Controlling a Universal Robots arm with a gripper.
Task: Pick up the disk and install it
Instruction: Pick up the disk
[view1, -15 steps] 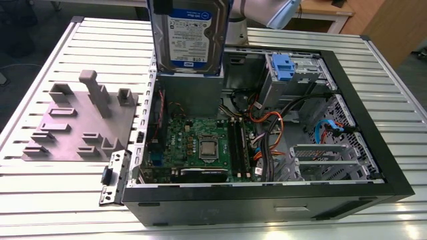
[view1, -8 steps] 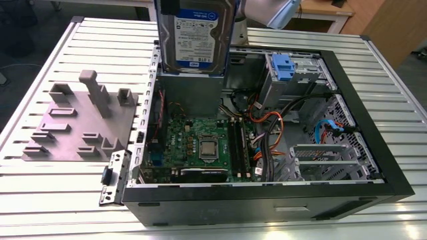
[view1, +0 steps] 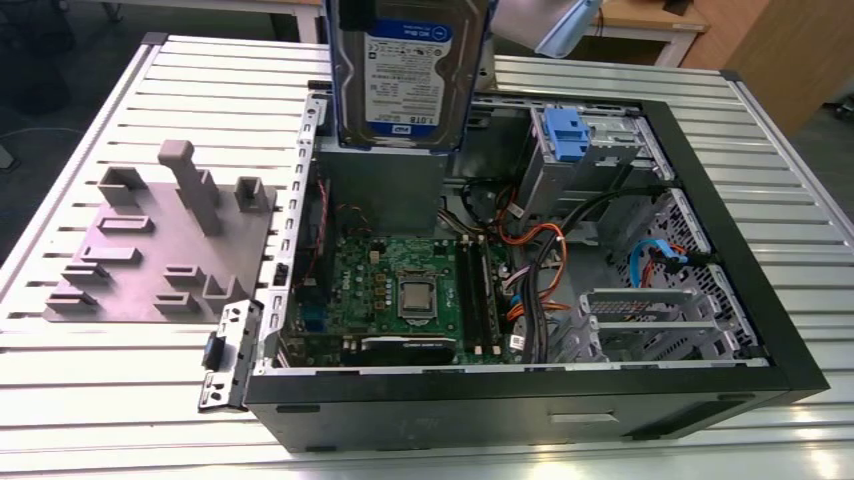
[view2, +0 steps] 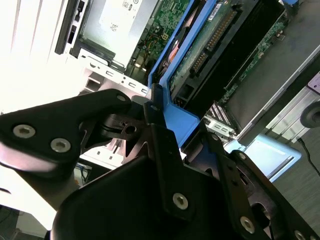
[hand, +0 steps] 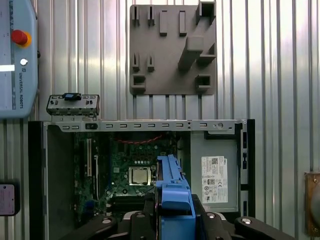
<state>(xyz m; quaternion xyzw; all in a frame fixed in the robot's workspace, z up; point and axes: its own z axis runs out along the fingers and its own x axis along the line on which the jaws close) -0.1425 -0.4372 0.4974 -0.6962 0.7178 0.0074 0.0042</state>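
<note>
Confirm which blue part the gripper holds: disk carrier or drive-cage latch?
The disk in its blue carrier: clamped in the gripper, upright above the open case. The blue latch sits untouched on the drive cage.

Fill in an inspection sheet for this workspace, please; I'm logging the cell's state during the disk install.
Surface: slatted metal table, carrying the open computer case.
Job's things: disk held upright above the case, label facing the exterior view; not yet installed.
Clutter: grey fixture plate with pegs, on the exterior view's left of the case.
Grippers: gripper, jaws shut on the disk's blue carrier frame.
Cables: orange and black wires and a blue cable inside the case.
Surroundings: teach pendant on the table; wooden furniture beyond it.
</note>
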